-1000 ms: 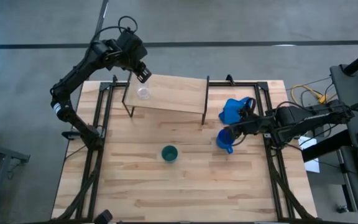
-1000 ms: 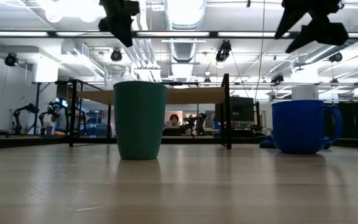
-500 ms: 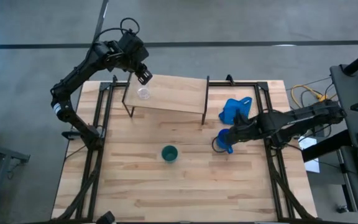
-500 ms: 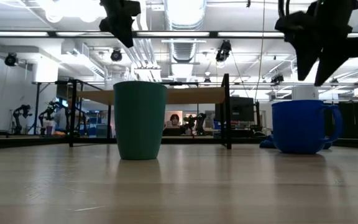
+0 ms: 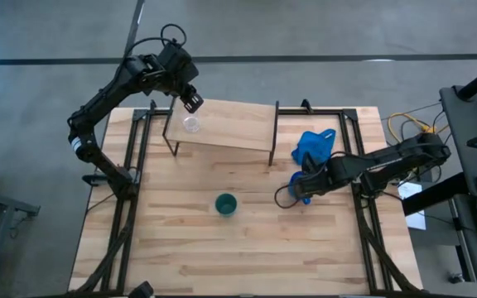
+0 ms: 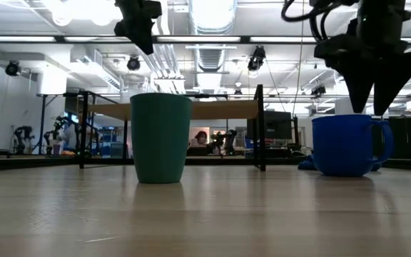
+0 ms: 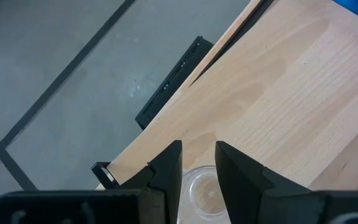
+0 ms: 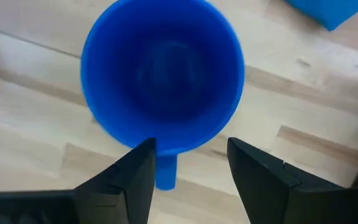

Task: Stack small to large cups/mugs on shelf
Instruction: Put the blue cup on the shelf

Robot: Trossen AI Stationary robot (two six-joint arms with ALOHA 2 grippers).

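Note:
The bright blue mug [image 5: 302,184] stands upright on the table near its right side, its handle [image 8: 165,172] toward the near side. My right gripper [image 6: 371,107] hangs open just above the mug's [image 6: 344,145] rim, fingers pointing down; in its wrist view the handle lies between them, untouched. The dark green cup [image 5: 226,204] stands upright mid-table. The tiny clear glass cup [image 5: 191,124] stands on the left end of the shelf [image 5: 230,124]. My left gripper [image 7: 197,165] hovers open above the glass cup [image 7: 207,193], well clear of the board.
A crumpled blue cloth [image 5: 315,145] lies on the table behind the mug, beside the shelf's right legs [image 5: 273,132]. Dark frame rails run along the table's left and right sides. Bare plank surface lies near and left of the green cup [image 6: 160,138].
My right gripper has moved toward the table's near edge, tipped from slanting to pointing straight down, and come down over the blue mug. The mug and both cups have stayed in place.

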